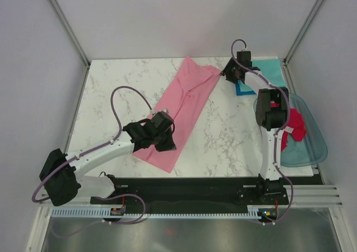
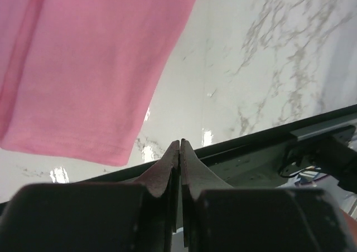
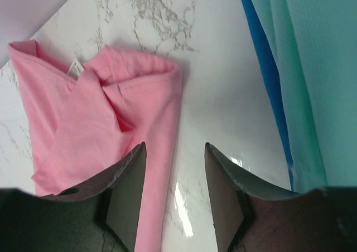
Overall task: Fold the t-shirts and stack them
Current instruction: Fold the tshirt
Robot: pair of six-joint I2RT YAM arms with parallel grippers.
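Observation:
A light pink t-shirt lies folded into a long strip, diagonal across the marble table. My left gripper is shut and empty above the strip's near end; the left wrist view shows the pink hem apart from the closed fingers. My right gripper is open and empty just right of the strip's far end, with the pink collar end and white tag in its wrist view. A teal shirt on a blue shirt lies at the back right. A crimson shirt lies in the tub.
A clear bluish plastic tub stands at the table's right edge, partly overhanging. White enclosure walls surround the table. A black rail runs along the near edge, also in the left wrist view.

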